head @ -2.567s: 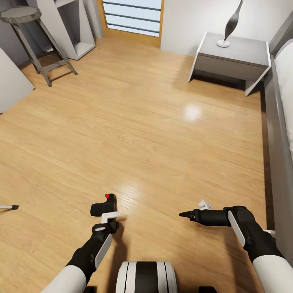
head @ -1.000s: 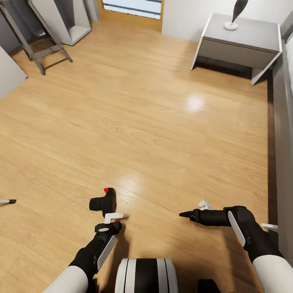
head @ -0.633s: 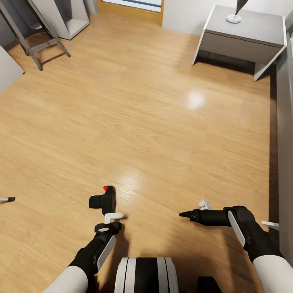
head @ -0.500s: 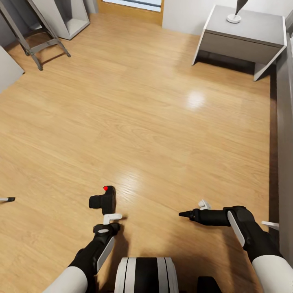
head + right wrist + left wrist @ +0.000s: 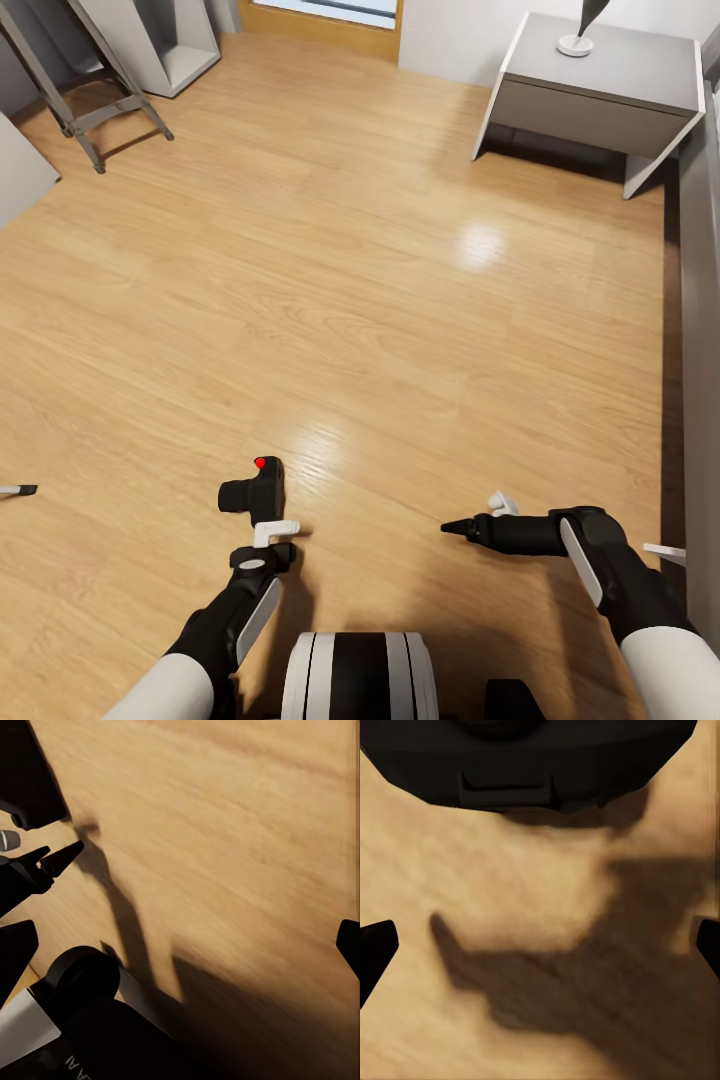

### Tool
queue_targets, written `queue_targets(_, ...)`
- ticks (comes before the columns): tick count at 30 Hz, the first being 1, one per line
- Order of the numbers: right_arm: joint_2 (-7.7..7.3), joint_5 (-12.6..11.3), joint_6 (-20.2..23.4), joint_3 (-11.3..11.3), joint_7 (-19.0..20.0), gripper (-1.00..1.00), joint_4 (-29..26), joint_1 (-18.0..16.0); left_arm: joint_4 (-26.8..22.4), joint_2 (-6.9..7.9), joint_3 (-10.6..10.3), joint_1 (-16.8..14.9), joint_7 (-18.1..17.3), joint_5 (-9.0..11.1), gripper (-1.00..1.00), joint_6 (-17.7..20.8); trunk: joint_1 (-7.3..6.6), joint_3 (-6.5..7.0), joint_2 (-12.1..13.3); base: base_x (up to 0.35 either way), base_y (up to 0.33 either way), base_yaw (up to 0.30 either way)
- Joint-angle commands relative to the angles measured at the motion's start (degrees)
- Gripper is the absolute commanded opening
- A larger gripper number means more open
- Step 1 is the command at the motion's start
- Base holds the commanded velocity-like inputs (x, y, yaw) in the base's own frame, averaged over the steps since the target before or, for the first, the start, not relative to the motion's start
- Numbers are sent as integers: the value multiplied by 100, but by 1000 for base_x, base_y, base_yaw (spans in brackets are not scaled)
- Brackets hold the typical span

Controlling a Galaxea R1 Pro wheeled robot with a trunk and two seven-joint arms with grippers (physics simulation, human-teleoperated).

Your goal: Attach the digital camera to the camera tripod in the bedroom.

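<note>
The digital camera (image 5: 255,492), black with a red button on top, rests on the wood floor in the head view, low and left of centre. My left gripper (image 5: 268,522) is open just short of it; the left wrist view shows the camera's black body (image 5: 525,757) on the floor. My right gripper (image 5: 468,518) points left at the same height, open, with nothing between its fingers. A silver leg end with a black foot, part of the camera tripod (image 5: 16,490), pokes in at the left edge; the rest of the tripod is out of view.
A grey metal stool (image 5: 70,90) and a white cube shelf (image 5: 170,40) stand at the far left. A grey nightstand (image 5: 590,100) carries a dark sculpture (image 5: 578,42). The grey bed frame (image 5: 700,300) runs along the right edge. Wood floor lies ahead.
The whole view shifted earlier as the camera moved, so the stool and nightstand sit higher in the picture. Over the last half second nothing has visibly changed; both arms keep their pose.
</note>
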Motion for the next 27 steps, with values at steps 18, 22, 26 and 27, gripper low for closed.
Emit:
queue_targets(18, -15, -32, 42, -1, -17, 100, 0, 0, -76, 10, -36, -1, 23, 81, 100, -31, -1, -3, -1, 0, 0, 0)
queue_targets(22, -15, -31, 42, -1, -17, 100, 0, -1, -29, 14, -37, -1, 22, 80, 100, -160, -1, -3, -1, 0, 0, 0)
queue_targets(26, -15, -31, 42, -1, -17, 100, 0, -1, 5, 16, -37, -1, 21, 81, 100, -288, -1, -3, -1, 0, 0, 0)
queue_targets(27, -15, -31, 42, -1, -17, 100, 0, -1, 12, 18, -37, -1, 21, 82, 100, -320, -1, -3, -1, 0, 0, 0)
